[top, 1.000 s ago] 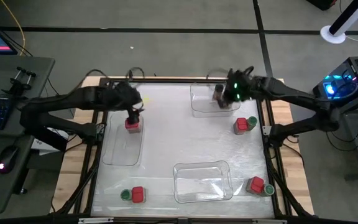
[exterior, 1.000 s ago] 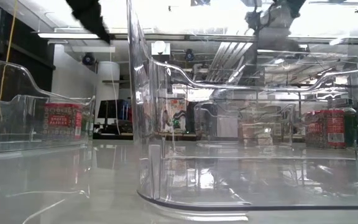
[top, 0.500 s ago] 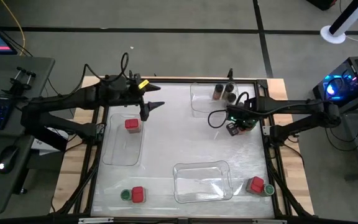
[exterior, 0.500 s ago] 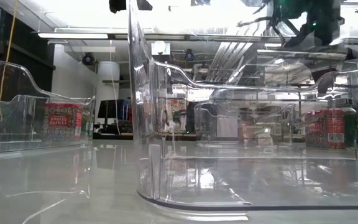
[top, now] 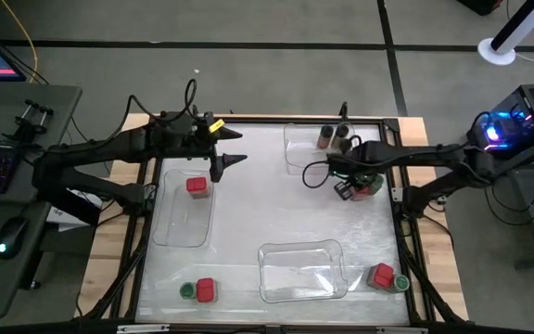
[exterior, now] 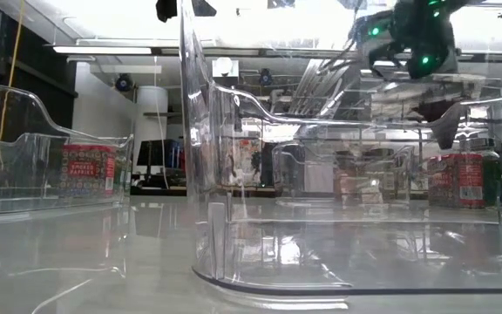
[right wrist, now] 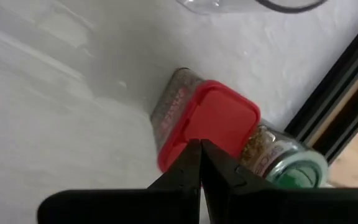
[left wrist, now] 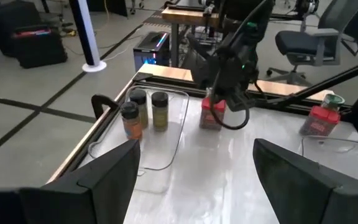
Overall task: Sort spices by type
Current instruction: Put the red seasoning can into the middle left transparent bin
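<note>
Four red boxes (top: pixel 197 186), three trays (top: pixel 301 271)

Left gripper (top: pixel 235 147) raised, fingers spread wide; right gripper (right wrist: pixel 201 163) lowered, fingers pressed together.

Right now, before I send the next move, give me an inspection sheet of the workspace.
Surface: white table top, glossy; nothing spilled that I can see.
Job's things: one red-topped box in the left clear tray; three dark-lidded jars in the back tray; red and green-lidded pairs at front left, front right and under the right arm. The front tray holds nothing.
Clutter: nothing seen.
End effectors: left end effector open, raised beside the left tray; right end effector shut, empty, over the right-side red box.
Cables: loop hanging off the right wrist.
Surroundings: keyboard and mouse on a side desk; no person seen.
</note>
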You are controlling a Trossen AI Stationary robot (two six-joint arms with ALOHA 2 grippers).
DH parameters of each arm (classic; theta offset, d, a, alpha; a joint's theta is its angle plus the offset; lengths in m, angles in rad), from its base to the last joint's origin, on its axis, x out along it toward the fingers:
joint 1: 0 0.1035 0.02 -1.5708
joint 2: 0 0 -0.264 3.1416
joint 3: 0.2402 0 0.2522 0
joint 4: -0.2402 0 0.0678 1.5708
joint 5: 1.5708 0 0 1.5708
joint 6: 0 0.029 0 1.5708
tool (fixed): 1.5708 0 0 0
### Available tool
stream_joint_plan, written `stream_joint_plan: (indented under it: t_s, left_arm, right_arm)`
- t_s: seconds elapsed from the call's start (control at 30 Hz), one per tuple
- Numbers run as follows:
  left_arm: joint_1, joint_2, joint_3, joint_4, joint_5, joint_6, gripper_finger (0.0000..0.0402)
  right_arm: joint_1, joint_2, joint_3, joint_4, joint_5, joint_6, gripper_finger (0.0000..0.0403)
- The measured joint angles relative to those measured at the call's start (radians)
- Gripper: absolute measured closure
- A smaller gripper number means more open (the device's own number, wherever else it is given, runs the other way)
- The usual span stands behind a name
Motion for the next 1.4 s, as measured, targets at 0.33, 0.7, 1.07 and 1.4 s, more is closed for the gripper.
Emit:
stream_joint_plan:
  t_s: [0.33,0.7,1.07,1.4]
  left_arm:
    - [0.0,-0.005,0.0,-0.001,0.0,-0.014,0.0101]
    - [0.0,-0.042,0.0,-0.066,-0.064,0.09,0.0101]
    - [0.0,-0.08,0.0,-0.146,-0.104,0.083,0.0101]
    - [0.0,-0.099,0.001,-0.181,-0.11,0.083,0.0101]
  right_arm:
    - [-0.022,0.097,0.003,-0.016,0.017,-0.148,0.0403]
    - [0.033,0.11,0.066,0.246,-0.086,-0.137,0.0403]
    - [0.09,0.244,0.076,0.633,-0.236,-0.112,0.0403]
    - [0.096,0.438,0.238,0.861,-0.259,-0.199,0.0403]
